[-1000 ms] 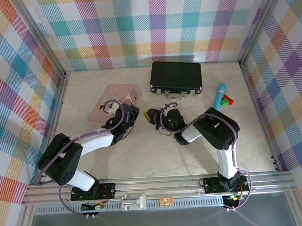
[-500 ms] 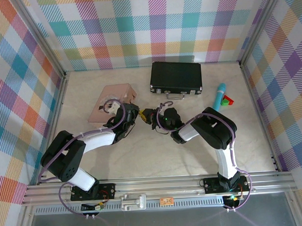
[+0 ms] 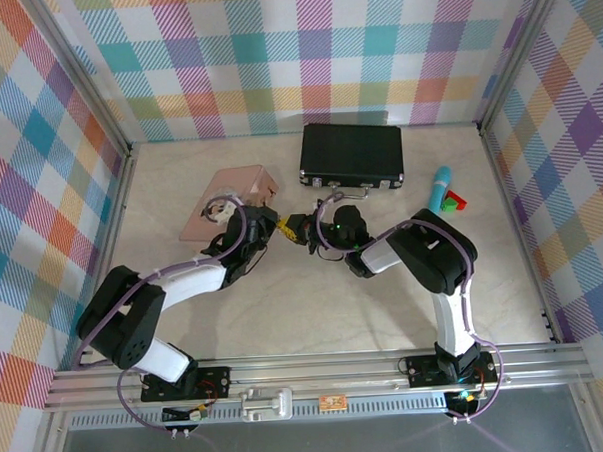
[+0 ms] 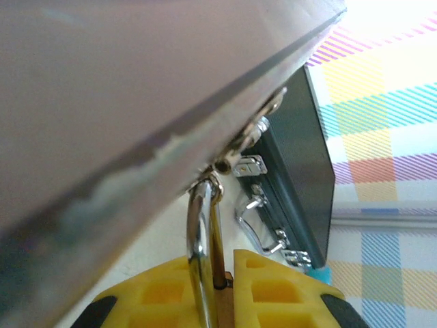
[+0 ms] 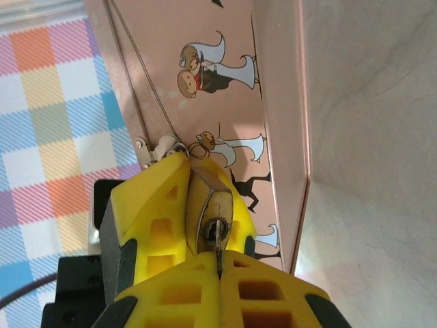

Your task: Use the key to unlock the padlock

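At 12 o'clock from my right pincer, pinching the thin dark metal key, sits the small brass padlock, clamped in my left pincer beside the pink tin. Key looks seated; next, a steady twist.

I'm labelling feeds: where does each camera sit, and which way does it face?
Top external: above, behind the arms, looking down; left tool and right tool meet by the pink tin.
Left wrist: faces the black case along the tin; left tool grips the padlock.
Right wrist: faces the tin's pictured side; right tool holds the key.
Both wrist views show the padlock.
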Controlling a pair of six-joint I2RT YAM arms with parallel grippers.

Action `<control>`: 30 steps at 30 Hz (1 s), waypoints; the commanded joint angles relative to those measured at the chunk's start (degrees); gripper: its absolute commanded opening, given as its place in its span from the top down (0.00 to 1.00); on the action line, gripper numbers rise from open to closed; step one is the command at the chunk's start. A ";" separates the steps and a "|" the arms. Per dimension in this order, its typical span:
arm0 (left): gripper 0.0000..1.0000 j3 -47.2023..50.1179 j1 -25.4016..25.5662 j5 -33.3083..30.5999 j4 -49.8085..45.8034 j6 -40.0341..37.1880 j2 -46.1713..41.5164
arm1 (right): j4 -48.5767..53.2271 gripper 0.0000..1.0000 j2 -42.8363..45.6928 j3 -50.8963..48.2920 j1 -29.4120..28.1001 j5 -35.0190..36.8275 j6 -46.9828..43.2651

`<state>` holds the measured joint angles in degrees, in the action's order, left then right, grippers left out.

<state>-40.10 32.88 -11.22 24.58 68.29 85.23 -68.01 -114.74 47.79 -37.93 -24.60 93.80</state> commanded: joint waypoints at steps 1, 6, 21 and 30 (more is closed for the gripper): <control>1.00 0.81 -0.52 11.14 1.56 -3.27 -4.72 | -0.49 1.00 2.06 0.51 1.84 -2.84 -4.76; 1.00 1.08 -2.10 10.95 -0.89 -4.81 -7.06 | -0.70 0.97 2.06 -0.86 2.33 -4.03 -6.35; 1.00 0.88 -3.78 7.82 -3.75 -7.16 -8.19 | 9.81 0.74 12.17 -5.25 2.86 -3.81 -17.79; 1.00 0.96 -6.18 5.80 -3.92 -15.07 -4.89 | 43.25 0.66 15.79 1.16 2.21 -2.34 -36.40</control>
<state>-38.81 27.81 -3.57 18.37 57.08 79.15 -42.35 -101.75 45.25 -35.27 -27.92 68.79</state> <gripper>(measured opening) 0.134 0.339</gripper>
